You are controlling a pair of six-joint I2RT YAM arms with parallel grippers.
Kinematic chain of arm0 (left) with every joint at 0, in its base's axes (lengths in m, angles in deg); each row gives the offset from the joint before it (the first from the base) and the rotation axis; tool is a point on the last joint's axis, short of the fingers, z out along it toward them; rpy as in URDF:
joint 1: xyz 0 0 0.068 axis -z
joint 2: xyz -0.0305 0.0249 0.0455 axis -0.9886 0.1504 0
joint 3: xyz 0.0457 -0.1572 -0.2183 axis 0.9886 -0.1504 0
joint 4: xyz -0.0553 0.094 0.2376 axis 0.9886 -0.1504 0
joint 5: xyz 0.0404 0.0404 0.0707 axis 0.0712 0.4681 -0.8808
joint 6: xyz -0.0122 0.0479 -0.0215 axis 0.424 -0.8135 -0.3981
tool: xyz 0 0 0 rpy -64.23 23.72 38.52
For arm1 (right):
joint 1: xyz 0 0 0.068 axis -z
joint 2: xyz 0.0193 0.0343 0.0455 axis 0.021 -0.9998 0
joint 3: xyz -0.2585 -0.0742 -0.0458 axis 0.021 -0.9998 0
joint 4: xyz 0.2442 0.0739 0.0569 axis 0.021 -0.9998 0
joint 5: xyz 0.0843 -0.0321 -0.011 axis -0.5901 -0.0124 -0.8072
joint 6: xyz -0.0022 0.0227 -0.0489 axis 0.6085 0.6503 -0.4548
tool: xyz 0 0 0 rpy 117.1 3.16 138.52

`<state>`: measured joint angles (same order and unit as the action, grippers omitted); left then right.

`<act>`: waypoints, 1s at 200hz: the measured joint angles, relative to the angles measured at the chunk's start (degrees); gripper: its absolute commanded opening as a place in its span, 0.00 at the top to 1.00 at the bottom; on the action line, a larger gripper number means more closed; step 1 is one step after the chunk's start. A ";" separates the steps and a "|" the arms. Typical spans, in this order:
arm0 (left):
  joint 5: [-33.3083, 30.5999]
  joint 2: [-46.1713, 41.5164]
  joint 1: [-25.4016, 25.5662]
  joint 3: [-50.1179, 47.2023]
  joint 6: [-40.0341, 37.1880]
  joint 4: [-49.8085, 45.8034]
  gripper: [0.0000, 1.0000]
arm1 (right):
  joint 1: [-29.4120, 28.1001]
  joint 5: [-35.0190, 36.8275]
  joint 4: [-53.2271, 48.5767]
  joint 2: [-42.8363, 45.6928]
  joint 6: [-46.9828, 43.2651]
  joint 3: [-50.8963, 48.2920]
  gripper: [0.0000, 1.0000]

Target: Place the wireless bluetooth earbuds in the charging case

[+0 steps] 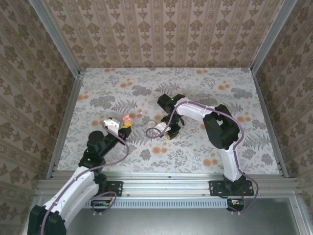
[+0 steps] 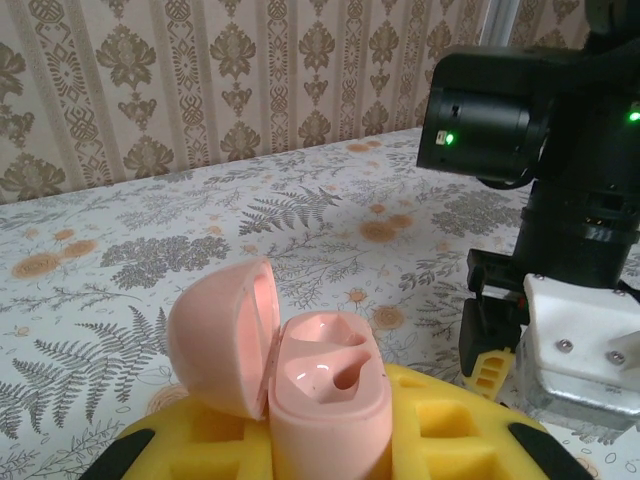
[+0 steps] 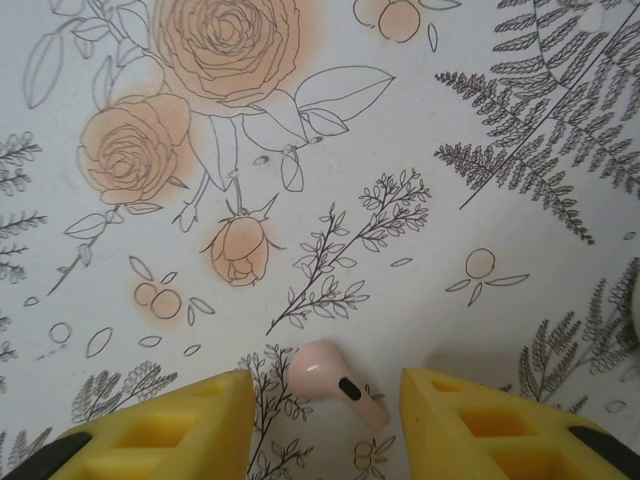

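The left gripper (image 2: 320,445) is closed tight on a small pink plastic charging case (image 2: 325,385) shaped like an egg. It holds the case up off the white table printed with flowers and ferns (image 2: 150,250). The case's round lid (image 2: 222,335) is tipped open to the left, and the two little hollows inside look empty. The right gripper (image 3: 325,405) hangs low over the table with its two yellow fingers (image 3: 160,425) partly open, and it holds nothing. One tiny pale pink plastic earbud (image 3: 335,382) lies flat on the table in the gap between those fingers and touches neither of them. In the right wrist view its round head points up and left. Its short stem points down and right and has a small dark oval mark on it. The earbud looks very light, hard and shiny, so I think it will be slippery. It could pop out sideways or skid on the table if it is pinched badly. It is stiff and will not squash, but it is so small that it could roll away if it drops. I think the best place to take hold is across the fat round head, with one finger on each side. The fingers should go down until their tips nearly touch the table, then close slowly and gently. After that the earbud should go stem first into a hollow of the case, which is near by on the left.
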<state>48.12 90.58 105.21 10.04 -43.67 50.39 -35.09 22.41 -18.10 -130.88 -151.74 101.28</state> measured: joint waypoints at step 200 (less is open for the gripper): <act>-0.15 0.02 -0.39 0.00 0.02 0.00 0.89 | 0.42 3.34 -2.21 1.01 10.21 -3.74 0.62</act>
<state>47.97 90.60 104.81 10.04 -43.65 50.39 -34.68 25.75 -20.31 -129.88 -141.53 97.54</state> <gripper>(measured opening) 0.216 0.378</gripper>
